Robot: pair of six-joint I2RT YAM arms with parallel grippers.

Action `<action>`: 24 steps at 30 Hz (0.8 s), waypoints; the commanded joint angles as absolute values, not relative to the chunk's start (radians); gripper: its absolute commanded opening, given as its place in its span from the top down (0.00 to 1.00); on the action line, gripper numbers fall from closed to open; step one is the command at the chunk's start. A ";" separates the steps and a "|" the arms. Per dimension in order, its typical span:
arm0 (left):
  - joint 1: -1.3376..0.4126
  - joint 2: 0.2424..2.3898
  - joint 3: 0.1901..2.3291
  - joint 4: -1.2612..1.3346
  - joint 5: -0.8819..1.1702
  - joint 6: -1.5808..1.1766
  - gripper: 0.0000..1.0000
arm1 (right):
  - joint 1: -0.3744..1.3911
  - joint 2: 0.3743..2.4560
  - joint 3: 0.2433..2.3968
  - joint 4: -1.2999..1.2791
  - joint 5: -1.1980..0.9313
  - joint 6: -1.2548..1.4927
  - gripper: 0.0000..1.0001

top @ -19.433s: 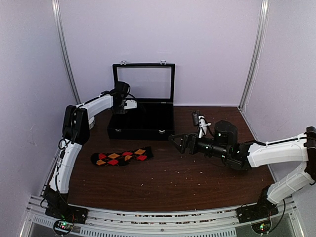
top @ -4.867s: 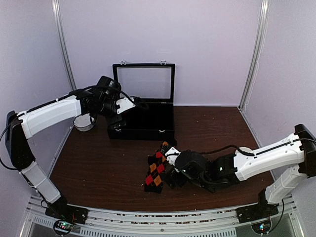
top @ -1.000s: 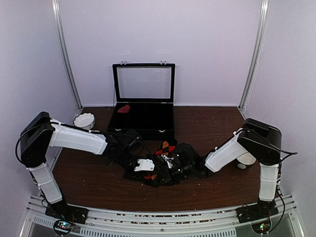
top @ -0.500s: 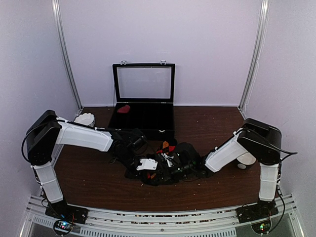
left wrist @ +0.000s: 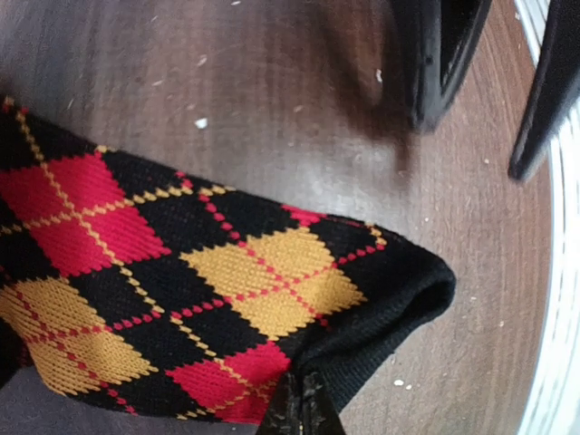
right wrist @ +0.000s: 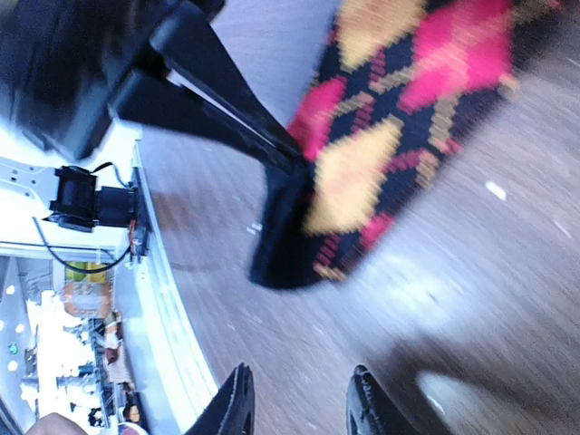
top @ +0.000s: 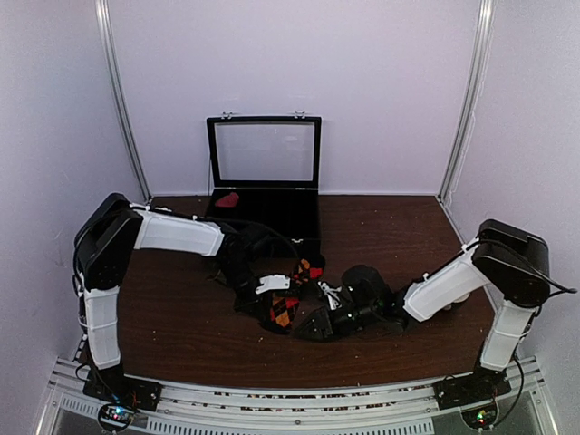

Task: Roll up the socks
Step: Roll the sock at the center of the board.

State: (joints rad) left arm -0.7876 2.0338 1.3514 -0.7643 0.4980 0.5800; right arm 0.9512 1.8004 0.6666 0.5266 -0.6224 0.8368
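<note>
The left arm is bending low over the table (top: pixel 172 340), its left gripper (left wrist: pixel 299 410) clenching the black cuff edge of the argyle sock (left wrist: pixel 227 299), probably to anchor it for rolling. The sock is lying just before the black case (top: pixel 272 222). The right gripper (right wrist: pixel 299 403) is hovering beside it, jaws parted, grasping nothing.

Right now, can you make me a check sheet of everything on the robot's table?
Surface: brown wooden table, dusty.
Job's things: argyle sock mid-table; no second sock clearly seen.
Clutter: pale specks; open black case at the back with a red thing inside.
Grippers: left gripper jaws shut on the sock's edge; right gripper jaws open, empty, beside the sock.
Cables: black cable looping off the left arm.
Surroundings: pale walls, metal rails.
</note>
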 commanded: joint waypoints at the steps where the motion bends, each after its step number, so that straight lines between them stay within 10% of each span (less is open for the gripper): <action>1: -0.754 2.092 1.418 -0.867 0.576 0.544 1.00 | 0.953 1.739 0.577 0.535 -0.524 0.796 0.62; 3: -0.750 2.105 1.430 -0.877 0.585 0.538 1.00 | 0.964 1.705 0.544 0.508 -0.469 0.762 0.51; 5: -0.746 2.117 1.444 -0.891 0.596 0.536 1.00 | 1.001 1.637 0.546 0.365 -0.332 0.655 0.02; 6: -0.747 2.123 1.452 -0.899 0.598 0.536 1.00 | 1.059 1.582 0.557 0.263 -0.190 0.585 0.00; 14: -0.744 2.165 1.509 -0.972 0.632 0.512 1.00 | 1.221 1.243 0.517 0.014 0.629 0.661 0.00; 24: -0.744 2.194 1.551 -1.014 0.695 0.446 1.00 | 1.460 1.443 0.526 0.426 0.550 -0.194 0.19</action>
